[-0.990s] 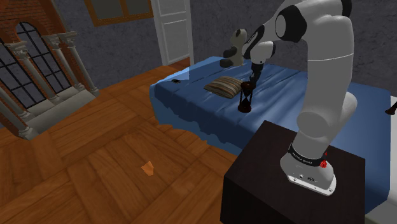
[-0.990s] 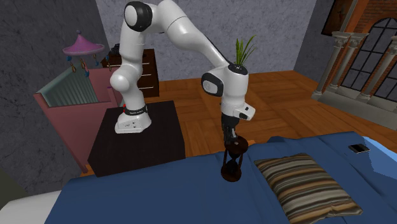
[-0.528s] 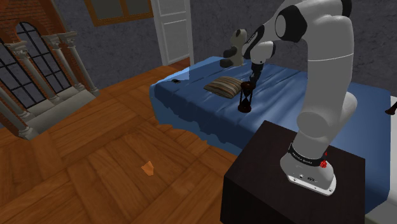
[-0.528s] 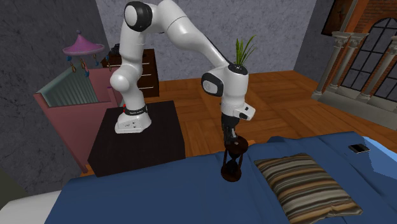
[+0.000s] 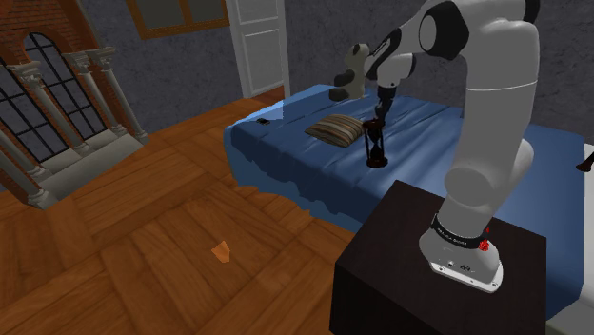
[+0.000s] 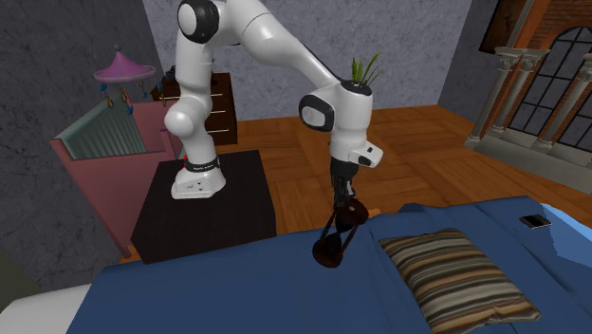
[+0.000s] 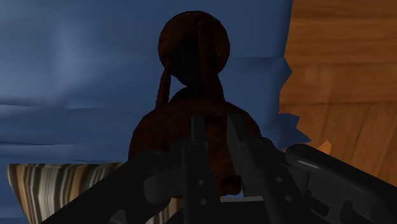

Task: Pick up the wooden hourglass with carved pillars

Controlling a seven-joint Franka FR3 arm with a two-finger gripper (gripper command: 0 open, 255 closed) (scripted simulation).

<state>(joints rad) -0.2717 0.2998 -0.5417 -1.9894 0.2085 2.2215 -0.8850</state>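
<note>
The dark brown wooden hourglass [image 6: 336, 235] with thin pillars hangs tilted from my gripper [image 6: 347, 209], which is shut on its top disc. Its lower disc sits at or just above the blue blanket [image 6: 237, 294]; I cannot tell whether they touch. In the shoulder view the hourglass [image 5: 377, 148] is beside the striped pillow, under the gripper [image 5: 379, 122]. In the wrist view both black fingers [image 7: 198, 149] clasp the near disc of the hourglass [image 7: 194, 63], and its far disc points away over the blanket.
A striped pillow [image 6: 455, 275] lies close beside the hourglass. A grey plush toy [image 5: 350, 72] and a small dark object [image 5: 262, 121] lie farther along the bed. The black stand [image 5: 400, 257] is near the bed edge. An orange scrap [image 5: 222, 250] lies on the wooden floor.
The arm has risen and shifted. The hourglass, upright on the bed before, now hangs tilted in the gripper, moved toward the shoulder view's right.
</note>
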